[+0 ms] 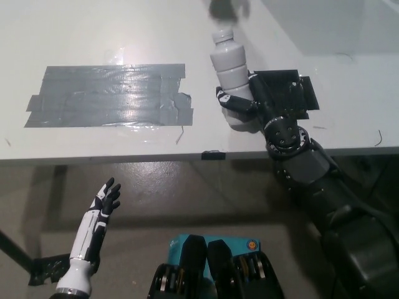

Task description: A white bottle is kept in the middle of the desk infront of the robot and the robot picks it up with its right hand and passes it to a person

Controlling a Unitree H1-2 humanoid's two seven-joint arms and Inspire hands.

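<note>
white bottle [230,65] is on the counter [124,37], and we see the right robot hand [246,103] wrapped around its lower body, cap tilted away from us. grasp looks done; the handover is left, no person in sight. left robot hand [105,200] hangs below the counter edge, fingers spread.

In my right hand [244,101] the white bottle [230,67] looks like smooth, glossy plastic with ribbed sides. My own fingers are matt black, the wrist joint below them a duller, metal-like grey. Just right of my hand lies a matt black square patch [288,92]. Well to the left, grey tape [109,94] shines, wrinkled and glossy, on the smooth white desk [93,25].
</note>
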